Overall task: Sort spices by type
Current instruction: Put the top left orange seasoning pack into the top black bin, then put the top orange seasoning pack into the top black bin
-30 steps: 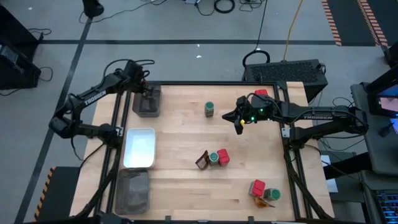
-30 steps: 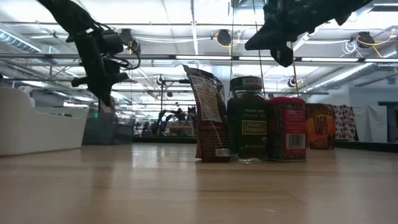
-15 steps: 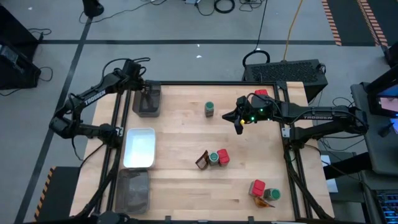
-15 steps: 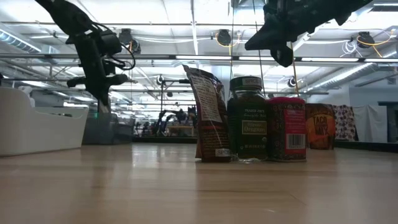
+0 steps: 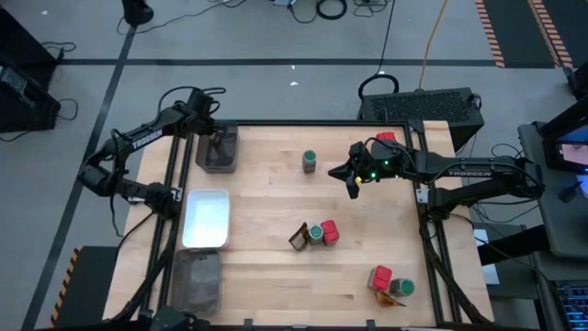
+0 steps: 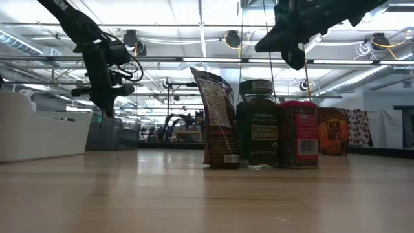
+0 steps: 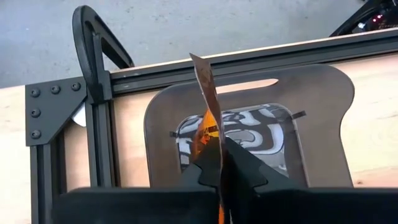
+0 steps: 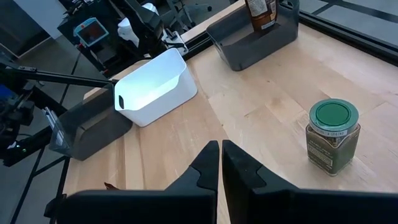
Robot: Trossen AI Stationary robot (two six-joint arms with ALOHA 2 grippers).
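Your surface [image 5: 266, 276] is carrying three trays down its left side: a white tray [image 5: 206, 218] in the middle, a grey tray [image 5: 196, 281] at the near corner, a dark grey tray [image 5: 219, 149] at the far corner. Your left gripper [image 7: 222, 163] is hanging right over that far tray, jaws pinched on a brown-orange sachet [image 7: 208, 118]; the sachet is standing edge-on between the jaws, sticking out past the tips above the tray's opening. Your right gripper [image 8: 220, 155] is hovering mid-surface, jaws closed, holding nothing; a green-lidded jar [image 8: 332, 136] is sitting just ahead of it, apart from the jaws. In the centre, another sachet [image 5: 299, 237], a jar [image 5: 316, 233] and a red packet [image 5: 330, 231] are standing side by side. More spices are clustering at the near right corner [image 5: 390, 284].
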